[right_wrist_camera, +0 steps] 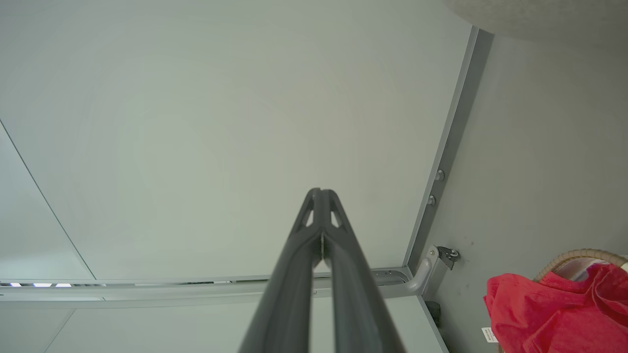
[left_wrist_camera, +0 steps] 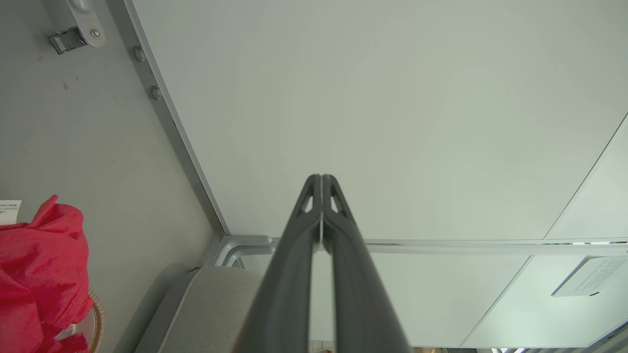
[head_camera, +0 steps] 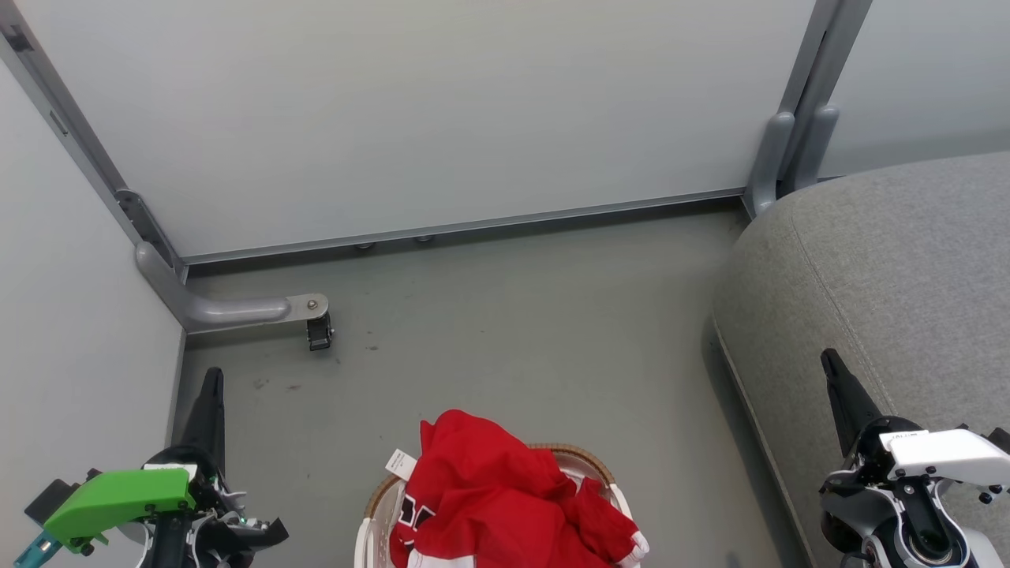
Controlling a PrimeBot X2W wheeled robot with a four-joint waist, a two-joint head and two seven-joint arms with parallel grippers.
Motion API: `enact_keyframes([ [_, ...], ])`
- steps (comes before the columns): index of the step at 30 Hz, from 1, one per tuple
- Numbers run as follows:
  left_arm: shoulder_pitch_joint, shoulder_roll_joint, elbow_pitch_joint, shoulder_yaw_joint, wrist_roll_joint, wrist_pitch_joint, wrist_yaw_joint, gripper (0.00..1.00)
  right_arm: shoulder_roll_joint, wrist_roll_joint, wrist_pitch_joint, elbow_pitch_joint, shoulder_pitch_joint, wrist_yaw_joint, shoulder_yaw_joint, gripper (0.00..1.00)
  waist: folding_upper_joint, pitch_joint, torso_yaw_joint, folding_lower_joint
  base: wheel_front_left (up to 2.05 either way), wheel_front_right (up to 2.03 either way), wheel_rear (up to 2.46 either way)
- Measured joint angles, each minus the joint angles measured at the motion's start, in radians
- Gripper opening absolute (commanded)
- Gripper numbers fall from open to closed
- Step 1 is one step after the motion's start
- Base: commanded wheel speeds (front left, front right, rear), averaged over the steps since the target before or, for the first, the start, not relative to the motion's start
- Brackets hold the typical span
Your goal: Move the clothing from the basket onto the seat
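The bright red soft sports clothing [head_camera: 489,489] lay heaped in the oval white perforated plastic basket [head_camera: 588,456] with a brown woven rim, standing on the grey floor [head_camera: 513,315] (a white tag [head_camera: 400,464] stuck out at the pile's left). The large grey woven-fabric seat [head_camera: 892,268] stood just to its right. The left tool [head_camera: 213,379] and right tool [head_camera: 830,363] both had fingers pressed together, holding nothing

Soft matt red cloth: jersey [head_camera: 497,489], 6 o'clock. White plastic, brown woven rim: basket [head_camera: 588,456]. Coarse grey woven fabric: couch [head_camera: 892,268], 3 o'clock. Smooth metal: partition frame [head_camera: 473,226].
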Motion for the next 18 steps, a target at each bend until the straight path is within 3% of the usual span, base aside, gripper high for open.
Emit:
enact_keyframes([
  [18,0.0,0.0,0.0,0.0,0.0,0.0,0.0,0.0,0.0,0.0,0.0,0.0,0.0,0.0,0.0,0.0,0.0,0.0,0.0,0.0,0.0,0.0,0.0],
])
